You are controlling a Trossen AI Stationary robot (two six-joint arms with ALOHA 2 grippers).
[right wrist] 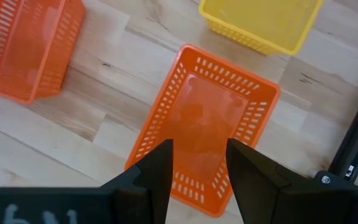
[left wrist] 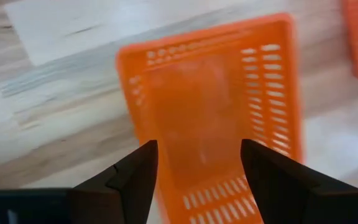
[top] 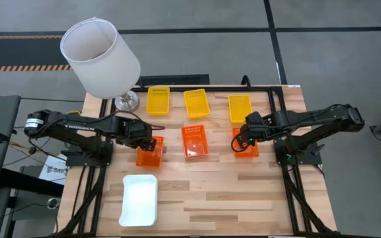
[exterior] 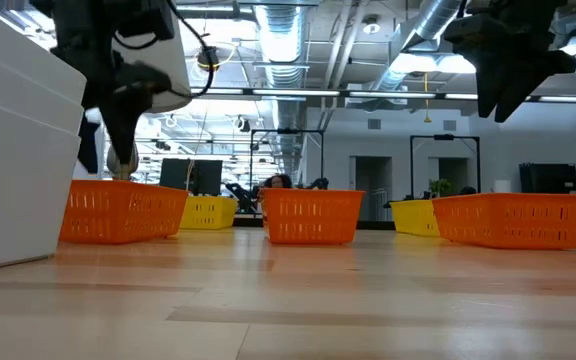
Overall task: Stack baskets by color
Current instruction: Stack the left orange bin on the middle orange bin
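1. Left hand (top: 152,144) hangs over the left orange basket (top: 148,152), fingers spread wide with nothing between them; its wrist view shows that basket (left wrist: 213,118) lying just ahead of the fingers.
2. Right hand (top: 241,140) hovers over the right orange basket (top: 245,143), fingers parted and empty, the basket (right wrist: 205,137) directly under them in its wrist view.
3. Judged step: the reach for the orange baskets, none yet lifted. Next each hand would need to drop over a basket wall, close on it, and carry it to the middle orange basket (top: 194,141).
4. Only the high view shows the whole layout: three yellow baskets (top: 196,103) in the far row, all separate, and a white basket (top: 140,199) near the counter (top: 223,198) front edge; how many white ones are nested there I cannot tell.
5. Only the low view shows all three orange baskets (exterior: 311,216) resting flat on the counter, both hands above them.
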